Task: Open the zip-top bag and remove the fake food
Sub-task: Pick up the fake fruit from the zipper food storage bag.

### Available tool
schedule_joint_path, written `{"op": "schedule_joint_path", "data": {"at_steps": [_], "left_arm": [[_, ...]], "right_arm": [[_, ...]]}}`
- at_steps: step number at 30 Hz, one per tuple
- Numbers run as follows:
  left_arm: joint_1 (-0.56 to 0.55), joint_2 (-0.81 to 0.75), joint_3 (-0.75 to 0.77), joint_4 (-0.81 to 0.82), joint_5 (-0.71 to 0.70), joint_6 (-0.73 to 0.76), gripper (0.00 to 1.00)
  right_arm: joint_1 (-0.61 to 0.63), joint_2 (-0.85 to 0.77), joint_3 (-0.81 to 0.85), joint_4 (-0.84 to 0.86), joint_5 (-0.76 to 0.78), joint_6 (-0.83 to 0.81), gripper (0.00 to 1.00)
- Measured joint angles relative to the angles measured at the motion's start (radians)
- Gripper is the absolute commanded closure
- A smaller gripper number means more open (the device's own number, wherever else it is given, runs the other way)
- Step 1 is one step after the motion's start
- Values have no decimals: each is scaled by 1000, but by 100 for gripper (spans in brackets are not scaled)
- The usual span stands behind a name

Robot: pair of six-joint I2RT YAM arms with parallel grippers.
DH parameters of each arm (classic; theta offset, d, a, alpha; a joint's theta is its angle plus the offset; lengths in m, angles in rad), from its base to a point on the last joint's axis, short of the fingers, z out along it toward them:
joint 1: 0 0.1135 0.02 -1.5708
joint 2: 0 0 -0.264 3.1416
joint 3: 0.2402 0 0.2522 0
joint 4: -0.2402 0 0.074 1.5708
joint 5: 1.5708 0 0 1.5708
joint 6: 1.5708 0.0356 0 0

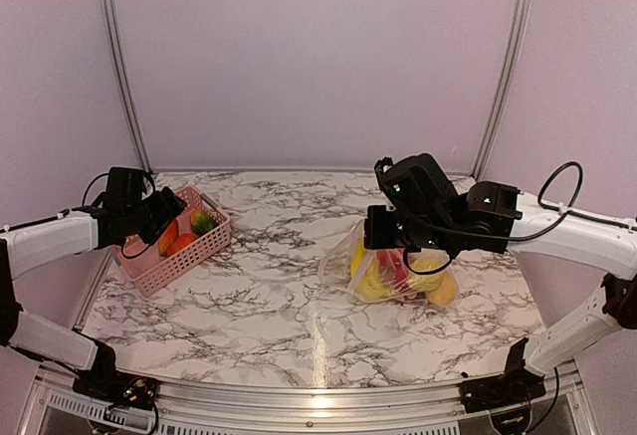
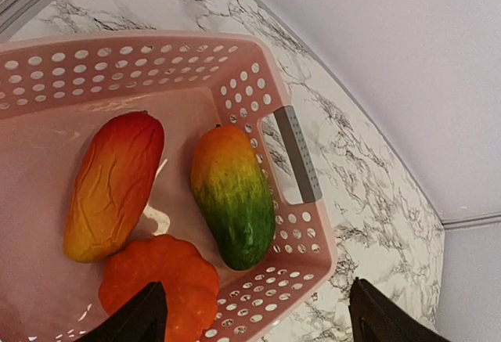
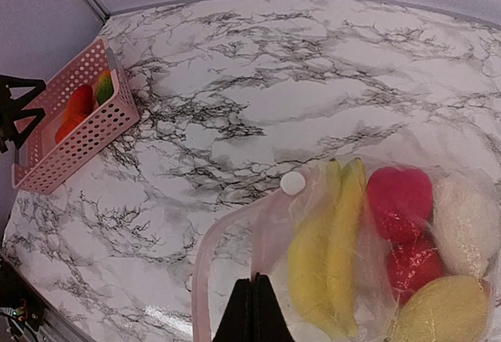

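Left gripper [image 2: 254,318] hangs over the pink basket [image 2: 117,68], fingers spread wide, nothing between them. Three food pieces lie in the basket: a red-yellow one [image 2: 113,185], a green-orange one [image 2: 232,197] and an orange one [image 2: 160,279]. Right gripper [image 3: 252,303], fingers pressed together, pinches the bag [image 3: 270,232] at its edge by the pink zip strip. The bag sits on the table's [image 1: 269,296] right side, well apart from the basket, with bananas [image 3: 333,240], a red-pink piece [image 3: 399,193] and a lemon [image 3: 442,311] inside.
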Motion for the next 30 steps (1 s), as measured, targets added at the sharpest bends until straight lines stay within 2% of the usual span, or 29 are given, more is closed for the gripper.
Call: {"op": "schedule_joint_path", "data": {"at_steps": [5,11,18,30], "left_arm": [[-111,-3,8,-2,11,0,17],[-298,29,66,6,16,-16,17],[-513,164,161,45,30,-63,17],[-736,403,416,109,84,-93,18]], "right_arm": [[0,0,0,1,-4,0,100],[0,0,0,1,-8,0,100],[0,0,0,1,-11,0,100],[0,0,0,1,-15,0,100]]}}
